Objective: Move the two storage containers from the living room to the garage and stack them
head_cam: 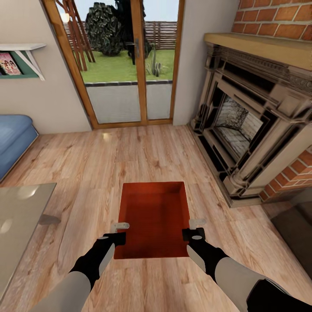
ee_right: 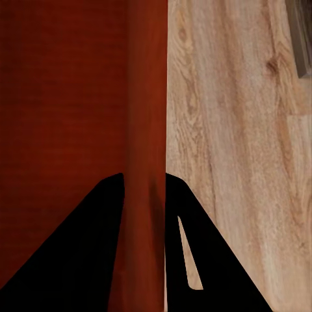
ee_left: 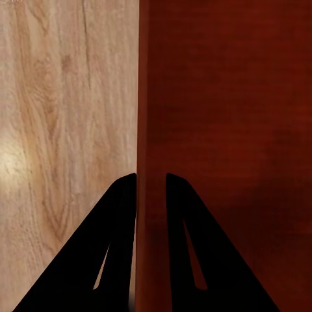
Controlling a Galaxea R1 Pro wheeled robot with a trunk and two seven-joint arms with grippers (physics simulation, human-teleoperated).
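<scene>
My left gripper (head_cam: 118, 232) is closed on the left side wall of the storage container (head_cam: 154, 216), one finger (ee_left: 114, 247) outside the wall, the other inside. The left wrist view shows the thin wall running up between the two black fingers. My right gripper (head_cam: 194, 229) is clamped the same way on the right side wall; the right wrist view shows that wall pinched between its fingers (ee_right: 84, 253).

Around the bin: light wood plank floor (head_cam: 130, 156) on every side. A glass coffee table (head_cam: 19, 216) lies to my left, near but apart from the bin. A blue sofa (head_cam: 13, 138) sits beyond it. A brick fireplace (head_cam: 251, 130) stands to the right, and a glass patio door (head_cam: 125, 65) straight ahead. Nothing lies between the bin and the door.

The bin is orange-red, open side up, its long axis pointing away from me toward the door. I cannot tell whether its base touches the floor.

Both arms reach forward and down, roughly parallel, grippers level with each other near the bin's near end.
</scene>
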